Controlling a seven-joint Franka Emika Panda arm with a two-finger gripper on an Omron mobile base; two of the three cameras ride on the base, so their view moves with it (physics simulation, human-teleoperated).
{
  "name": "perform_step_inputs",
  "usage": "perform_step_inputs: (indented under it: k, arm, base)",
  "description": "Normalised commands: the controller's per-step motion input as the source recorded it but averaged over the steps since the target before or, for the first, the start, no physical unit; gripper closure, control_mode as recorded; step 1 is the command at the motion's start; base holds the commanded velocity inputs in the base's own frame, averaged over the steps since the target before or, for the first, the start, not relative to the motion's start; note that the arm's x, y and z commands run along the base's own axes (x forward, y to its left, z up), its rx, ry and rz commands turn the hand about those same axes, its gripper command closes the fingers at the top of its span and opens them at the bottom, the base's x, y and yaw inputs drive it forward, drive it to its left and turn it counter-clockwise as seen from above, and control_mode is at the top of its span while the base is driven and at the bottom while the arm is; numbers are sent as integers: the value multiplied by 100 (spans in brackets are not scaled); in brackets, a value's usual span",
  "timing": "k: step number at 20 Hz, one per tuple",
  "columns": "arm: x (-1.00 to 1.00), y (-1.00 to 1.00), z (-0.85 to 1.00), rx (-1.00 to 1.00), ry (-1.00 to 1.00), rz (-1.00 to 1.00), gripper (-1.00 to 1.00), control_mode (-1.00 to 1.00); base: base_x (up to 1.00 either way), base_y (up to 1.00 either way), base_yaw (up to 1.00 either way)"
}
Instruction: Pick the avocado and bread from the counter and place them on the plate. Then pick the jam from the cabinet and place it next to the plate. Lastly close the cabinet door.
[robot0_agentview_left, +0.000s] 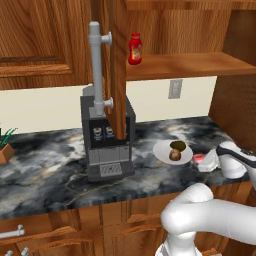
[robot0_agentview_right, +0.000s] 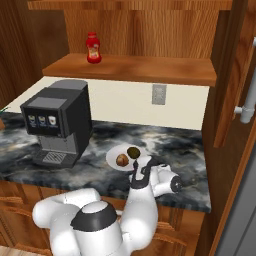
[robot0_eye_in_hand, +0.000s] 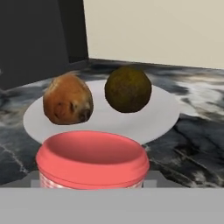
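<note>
You see the plate on the counter, just right of the coffee machine, with the avocado and the bread on it, not quite touching. Just beside the plate's right edge, the gripper has its jaws closed around the jam low at the counter. Above, the cabinet door stands open with its grey handle toward you, and a red bottle sits on the cabinet shelf.

Avocado, bread on plate; jam beside.
</note>
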Motion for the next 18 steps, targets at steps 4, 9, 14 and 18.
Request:
perform_step_inputs:
  k: [4,9,14,18]
  arm:
    - [-8,-4,-25,-11,-3,0,-100,-100]
    - [-25,-16,-28,-11,-6,0,-100,-100]
    - [-18,-17,-29,-14,-1,-1,-100,-100]
    - [-16,-24,-11,-11,0,-3,-100,-100]
  base:
    - [0,0,0]
    - [0,0,0]
    - [0,0,0]
    - [0,0,0]
